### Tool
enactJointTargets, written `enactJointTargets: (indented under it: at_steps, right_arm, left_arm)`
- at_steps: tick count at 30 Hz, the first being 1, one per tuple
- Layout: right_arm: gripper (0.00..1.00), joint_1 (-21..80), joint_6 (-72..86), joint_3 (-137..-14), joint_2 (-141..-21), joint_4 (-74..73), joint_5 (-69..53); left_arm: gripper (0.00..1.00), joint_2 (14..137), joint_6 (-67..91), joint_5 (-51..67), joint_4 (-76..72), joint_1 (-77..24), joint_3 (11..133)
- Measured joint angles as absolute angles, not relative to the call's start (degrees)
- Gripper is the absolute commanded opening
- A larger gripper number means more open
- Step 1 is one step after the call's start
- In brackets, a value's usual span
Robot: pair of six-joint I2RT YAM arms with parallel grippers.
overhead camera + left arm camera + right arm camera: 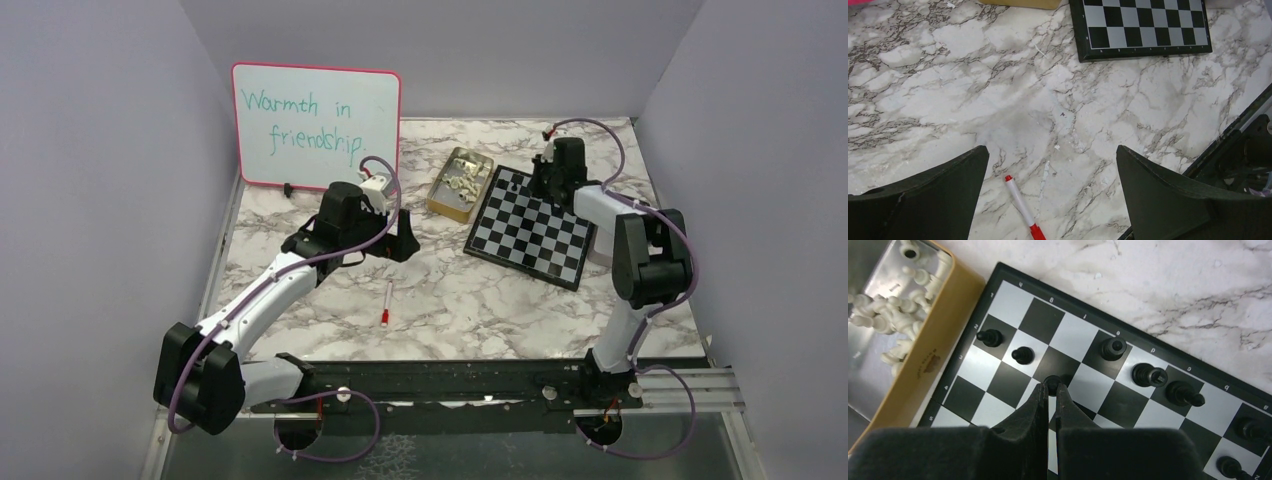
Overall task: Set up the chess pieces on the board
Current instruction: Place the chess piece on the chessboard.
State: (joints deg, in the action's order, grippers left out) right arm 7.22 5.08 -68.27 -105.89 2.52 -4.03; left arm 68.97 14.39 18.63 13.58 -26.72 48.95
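The board [528,228] lies tilted at the table's right, and its near edge shows in the left wrist view [1148,27]. In the right wrist view, several black chess pieces stand on the board [998,300], among them a pawn [990,337] and another pawn [1022,355]. My right gripper [1052,385] is shut and empty by a small black pawn [1052,381] over a dark square at the board's far end [553,170]. My left gripper [1053,155] [398,240] hangs open above bare marble, left of the board. Cream pieces [883,315] lie in the tin.
A tan tin [458,184] of cream pieces sits just left of the board. A pink-framed whiteboard [316,126] stands at the back left. A red-and-white marker [387,302] lies on the marble table [480,300] under the left gripper, also seen as the marker [1020,205].
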Motion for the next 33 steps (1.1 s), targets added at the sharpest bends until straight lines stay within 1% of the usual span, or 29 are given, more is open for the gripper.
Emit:
enactJointTargets:
  at_steps: [26,30,33]
  right_arm:
    - [0.1,7.6,5.6,-71.9,-111.7,-0.1,-2.8]
    - [0.13,7.6,5.6,-72.2,-111.9,-0.4,-2.8]
    - [0.14,7.6,5.5,-72.6,-111.9,-1.2,-2.8]
  left_arm:
    - [0.99,67.5,11.1,17.9,15.5,-28.5,48.8]
    - [0.99,67.5,11.0,17.7,15.6,-28.5,48.8]
    - [0.99,67.5,11.0,17.5,15.6,-28.5,48.8]
